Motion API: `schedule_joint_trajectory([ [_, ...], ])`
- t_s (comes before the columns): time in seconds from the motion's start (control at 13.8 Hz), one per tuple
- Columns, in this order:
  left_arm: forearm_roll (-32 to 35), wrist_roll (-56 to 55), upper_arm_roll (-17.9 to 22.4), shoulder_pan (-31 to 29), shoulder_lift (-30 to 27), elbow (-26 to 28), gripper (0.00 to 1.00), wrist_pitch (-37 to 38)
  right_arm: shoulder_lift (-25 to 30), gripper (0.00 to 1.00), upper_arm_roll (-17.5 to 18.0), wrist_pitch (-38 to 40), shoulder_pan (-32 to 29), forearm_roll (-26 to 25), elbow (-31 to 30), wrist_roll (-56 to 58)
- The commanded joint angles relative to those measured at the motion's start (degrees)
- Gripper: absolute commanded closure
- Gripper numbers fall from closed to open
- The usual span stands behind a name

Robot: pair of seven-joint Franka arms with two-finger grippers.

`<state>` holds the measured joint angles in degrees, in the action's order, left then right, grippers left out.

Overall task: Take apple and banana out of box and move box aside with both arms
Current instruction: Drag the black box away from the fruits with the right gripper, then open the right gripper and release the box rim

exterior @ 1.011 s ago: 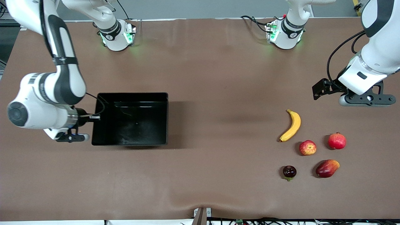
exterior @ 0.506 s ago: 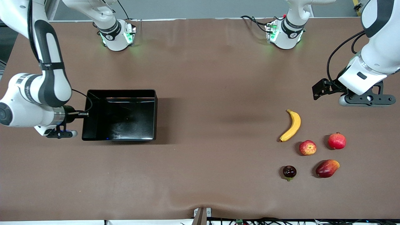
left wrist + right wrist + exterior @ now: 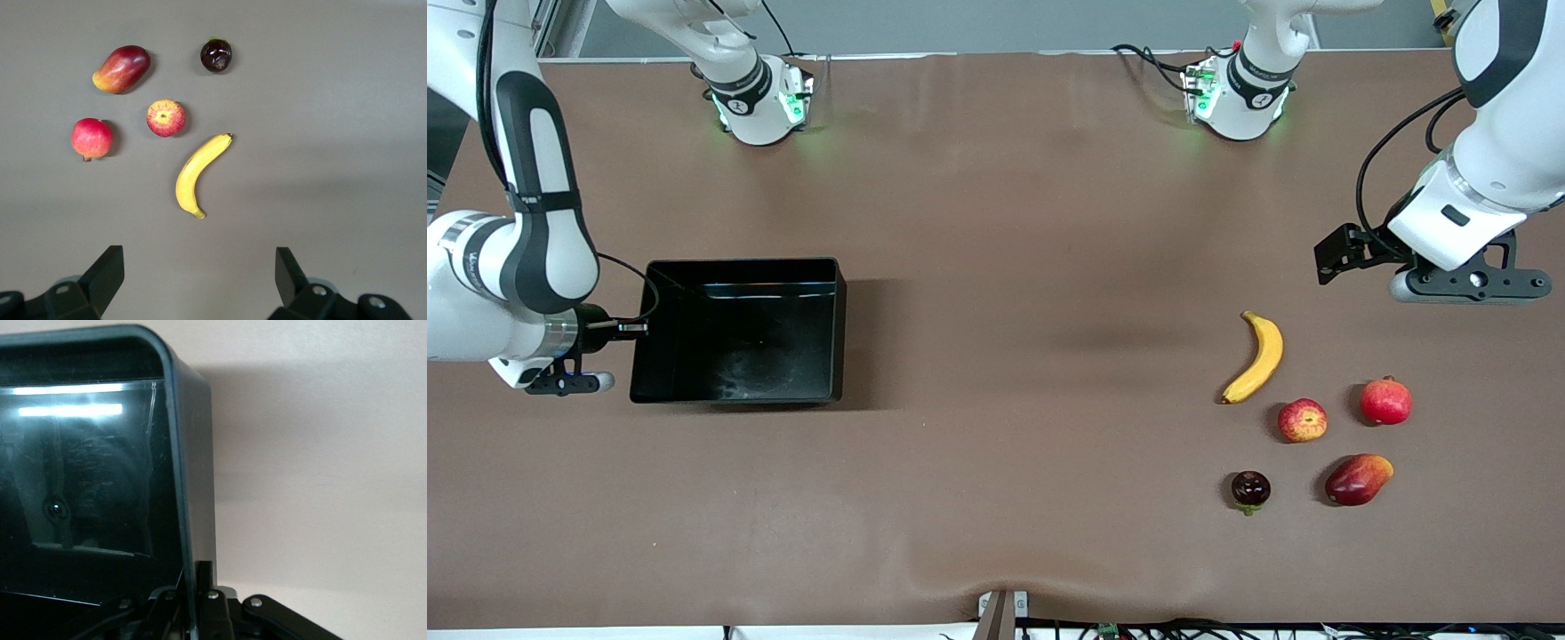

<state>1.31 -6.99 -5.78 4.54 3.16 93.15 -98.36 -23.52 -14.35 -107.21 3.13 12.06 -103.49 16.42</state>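
The glossy black box [image 3: 738, 338] stands open and empty toward the right arm's end of the table. My right gripper [image 3: 633, 327] is shut on the box's end wall, one finger inside and one outside, as the right wrist view shows: gripper [image 3: 197, 577], box [image 3: 93, 487]. The yellow banana [image 3: 1261, 356] and the red-and-yellow apple [image 3: 1303, 420] lie toward the left arm's end. My left gripper [image 3: 1467, 284] hangs open and empty over bare table beside the banana. The left wrist view shows this gripper [image 3: 200, 263], the banana [image 3: 197, 175] and the apple [image 3: 165, 118].
A plain red crowned fruit [image 3: 1385, 401], a red-orange mango [image 3: 1358, 479] and a small dark round fruit [image 3: 1250, 489] lie around the apple. The two arm bases stand along the table's edge farthest from the front camera.
My right gripper has carried the box steadily toward the right arm's end of the table. The left arm and the fruits have not moved.
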Motion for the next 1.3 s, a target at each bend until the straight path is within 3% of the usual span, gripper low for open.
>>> schedule_joint_trajectory([
  [0.0, -0.61, -0.57, -0.28, -0.15, 0.01, -0.16, 0.00, -0.17, -0.03, 1.00, 0.99, 0.24, -1.64, -0.90, -0.14, 1.07],
  [0.72, -0.61, -4.78, -1.68, -0.06, 0.00, -0.25, 0.00, 0.18, -3.38, 1.00, 0.99, -2.22, -3.75, -0.90, 0.39, 2.47],
  [0.94, -0.61, -5.58, -1.87, -0.06, 0.01, -0.25, 0.00, 0.18, -3.64, 0.88, 0.99, -3.44, -3.75, -0.72, 0.39, 2.39],
  [1.23, -0.61, -5.58, -1.87, -0.15, 0.01, -0.33, 0.00, 0.18, -4.17, 0.62, 0.99, -5.12, -3.75, -0.72, 0.39, 2.30],
])
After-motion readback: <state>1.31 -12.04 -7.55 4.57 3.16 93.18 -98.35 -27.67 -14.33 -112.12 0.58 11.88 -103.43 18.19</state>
